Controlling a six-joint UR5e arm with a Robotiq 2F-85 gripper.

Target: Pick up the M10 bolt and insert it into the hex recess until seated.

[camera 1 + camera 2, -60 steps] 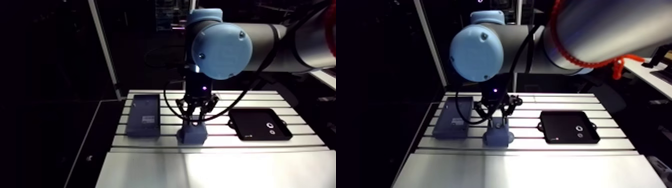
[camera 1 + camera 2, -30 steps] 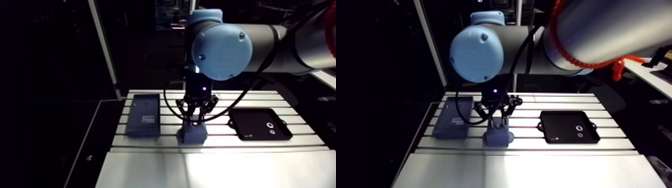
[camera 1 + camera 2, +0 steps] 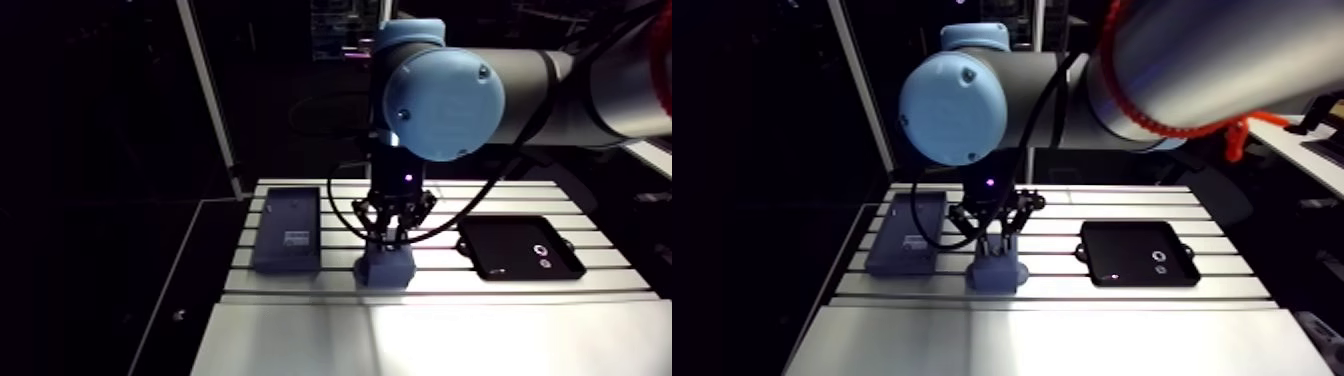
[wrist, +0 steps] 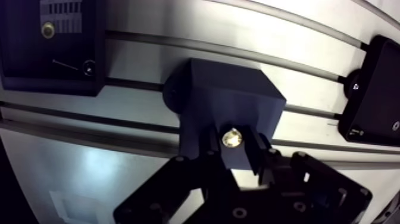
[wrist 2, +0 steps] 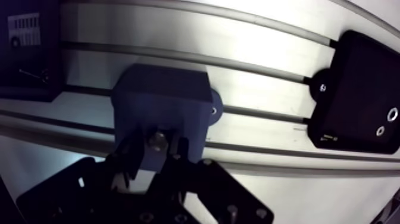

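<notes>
Wrist view: my fingers (image 4: 257, 150) clamped on M10 bolt (image 4: 231, 137), gap narrow. Bolt between them, over near edge of blue block (image 4: 229, 101). Hex recess hidden.
Risk, my judgement: off-centre descent, bolt catches rim, cocks, jams.

Arm view: fingers just above block on table (image 3: 450, 330). Black tray (image 3: 520, 247) well aside.

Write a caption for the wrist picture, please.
Gripper shut on the bolt, right at the dark blue block on the slotted table.
</notes>
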